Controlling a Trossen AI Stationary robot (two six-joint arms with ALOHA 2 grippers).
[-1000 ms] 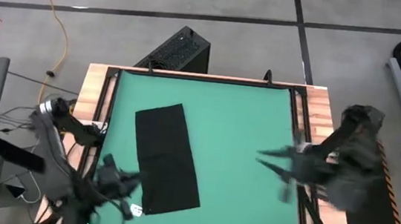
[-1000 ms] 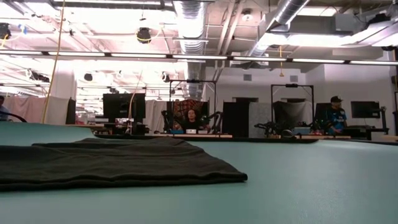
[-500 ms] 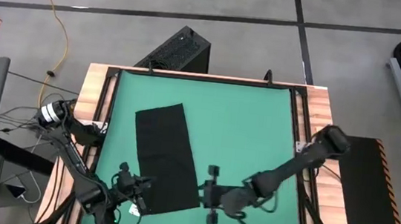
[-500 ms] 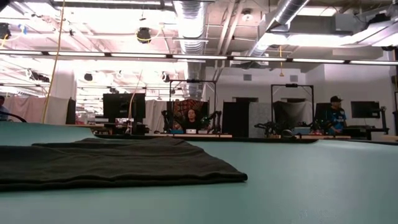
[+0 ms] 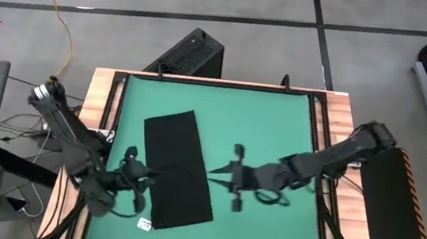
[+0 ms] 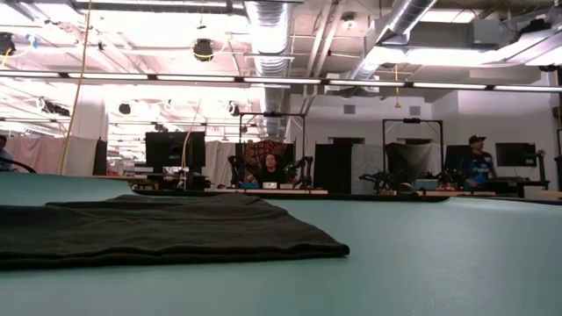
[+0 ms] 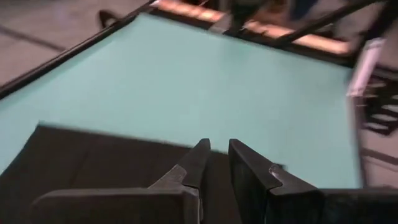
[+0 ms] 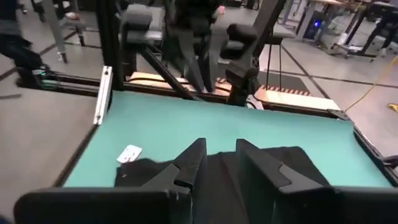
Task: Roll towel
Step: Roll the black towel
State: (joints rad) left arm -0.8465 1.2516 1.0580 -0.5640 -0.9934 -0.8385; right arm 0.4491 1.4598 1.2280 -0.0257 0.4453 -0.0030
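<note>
- Dark metal fingers of my left gripper (image 5: 146, 178) stand a narrow slot apart, with nothing between them; in the left wrist view the left gripper (image 7: 219, 163) hangs well above the towel's edge.
- From above, that left gripper sits at the left long edge of the towel (image 5: 177, 169), toward the near end, its arm reaching in from the table's left side.
- My right gripper (image 5: 216, 170) has its fingers parted a little and empty; it points at the towel's right long edge from well above, and does not touch the cloth.
- In the right wrist view the right gripper (image 8: 219, 155) looks across the towel (image 8: 273, 163) toward the left arm's frame at the far side.
- The towel is a black rectangle lying flat and unrolled on the left half of the green mat (image 5: 268, 133), slightly askew, its long axis running from far-left to near-right.
- A small white tag (image 5: 144, 224) lies at the towel's near left corner; the right wrist view shows it too (image 8: 129, 153).
- In the low view the towel (image 6: 167, 230) lies low and flat on the mat, folded in thin layers.
- Beyond the mat's far edge a black ribbed box (image 5: 187, 53) sits on the floor.
- A yellow cable (image 5: 56, 15) trails over the floor at the far left.
- In the room behind, a person (image 6: 269, 168) sits at a desk.
</note>
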